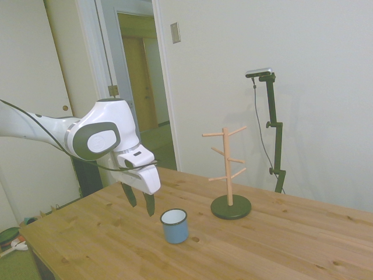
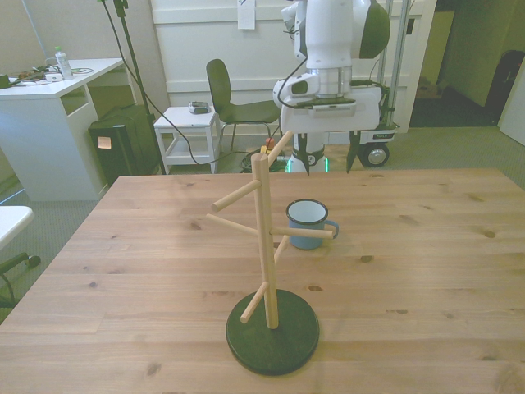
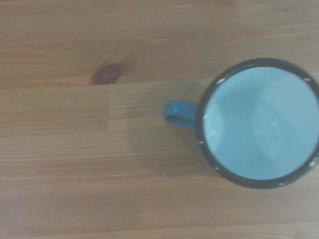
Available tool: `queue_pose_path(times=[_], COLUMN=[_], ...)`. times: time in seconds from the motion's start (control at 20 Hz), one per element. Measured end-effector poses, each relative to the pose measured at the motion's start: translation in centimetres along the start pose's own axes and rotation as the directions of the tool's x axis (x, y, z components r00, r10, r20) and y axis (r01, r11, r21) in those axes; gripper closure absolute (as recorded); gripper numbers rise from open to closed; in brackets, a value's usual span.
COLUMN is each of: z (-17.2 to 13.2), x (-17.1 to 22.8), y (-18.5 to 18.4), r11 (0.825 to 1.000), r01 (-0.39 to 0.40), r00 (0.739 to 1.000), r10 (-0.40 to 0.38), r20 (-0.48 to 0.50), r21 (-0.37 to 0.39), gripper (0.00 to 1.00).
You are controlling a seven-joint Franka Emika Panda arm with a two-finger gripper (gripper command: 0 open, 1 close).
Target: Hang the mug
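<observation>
Here, the pincer (image 1: pixel 141 202) is held above the bench (image 1: pixel 280 245) with fingers spread apart; the upright mug (image 1: pixel 174 226) is seen just beside it, ungripped. The writing "AGILE" can be read on the wheeled base.

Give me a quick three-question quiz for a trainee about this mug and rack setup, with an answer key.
1. True or false: the mug already hangs on the wooden rack.
2. How does the gripper stand? A) open above the table, beside the mug; B) shut on the mug; C) shut on a rack peg.
3. In the front view, toward which side does the mug's handle point?

Key: 1. False, it stands upright on the table. 2. A. 3. The front view's right.
</observation>
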State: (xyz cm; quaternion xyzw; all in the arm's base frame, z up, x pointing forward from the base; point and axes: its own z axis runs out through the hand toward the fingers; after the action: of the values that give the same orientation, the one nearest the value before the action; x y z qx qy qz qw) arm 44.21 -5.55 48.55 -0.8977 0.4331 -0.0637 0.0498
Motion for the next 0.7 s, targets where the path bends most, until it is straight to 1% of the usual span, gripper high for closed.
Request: queue_pose_path(times=[0.25, 0.4, 0.7], z=[-1.5, -1.5, -1.1], x=[3.3, 5.5, 9.3], y=[2.6, 3.9, 5.9], r11=[0.999, 0.997, 0.994], r01=[-0.046, -0.075, -0.108], r00=[0.999, 0.997, 0.994], r10=[0.046, 0.075, 0.108], r20=[-0.004, -0.002, 0.011], r21=[0.012, 0.013, 0.006], gripper=[0.0, 0.0, 0.0])
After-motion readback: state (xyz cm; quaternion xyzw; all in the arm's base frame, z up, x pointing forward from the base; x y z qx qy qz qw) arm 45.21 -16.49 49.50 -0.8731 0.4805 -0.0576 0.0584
